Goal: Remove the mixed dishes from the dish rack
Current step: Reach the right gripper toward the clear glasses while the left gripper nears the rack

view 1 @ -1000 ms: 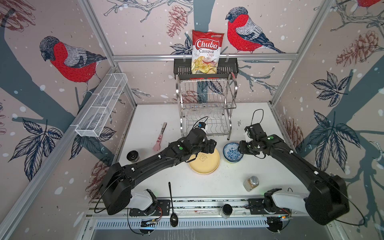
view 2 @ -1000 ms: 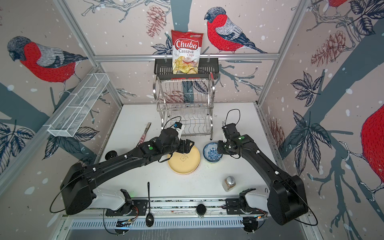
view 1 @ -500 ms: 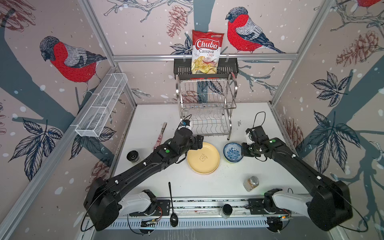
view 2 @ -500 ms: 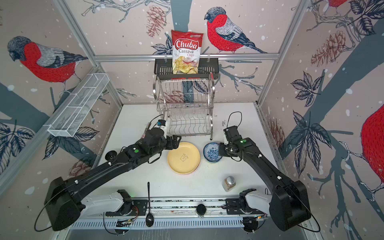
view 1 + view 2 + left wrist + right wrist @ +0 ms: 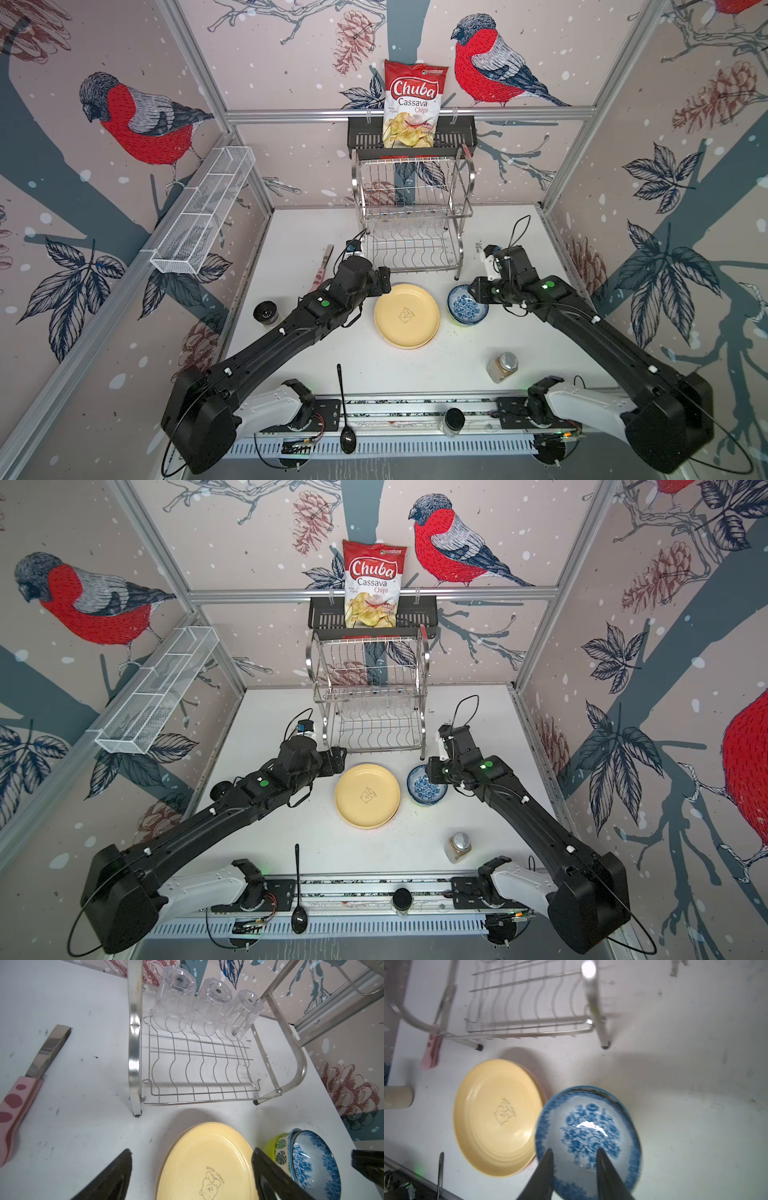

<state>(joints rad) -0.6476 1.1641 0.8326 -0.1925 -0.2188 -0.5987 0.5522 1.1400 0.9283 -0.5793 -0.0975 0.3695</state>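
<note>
black arms (image 5: 270, 345) with white bases (image 5: 270, 405), green dots (image 5: 324, 303), looping cables (image 5: 519, 224).

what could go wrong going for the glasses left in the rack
1. The three tumblers stand upside down, close together, at the back of the lower tier of the dish rack; grabbing one could knock its neighbour.
2. The left tool hangs open, high by the yellow plate; driving straight in might clip the plate or the rack's front rail.
3. The right tool is open just above the blue bowl, nested on other bowls; a careless retreat might shift it.
</note>
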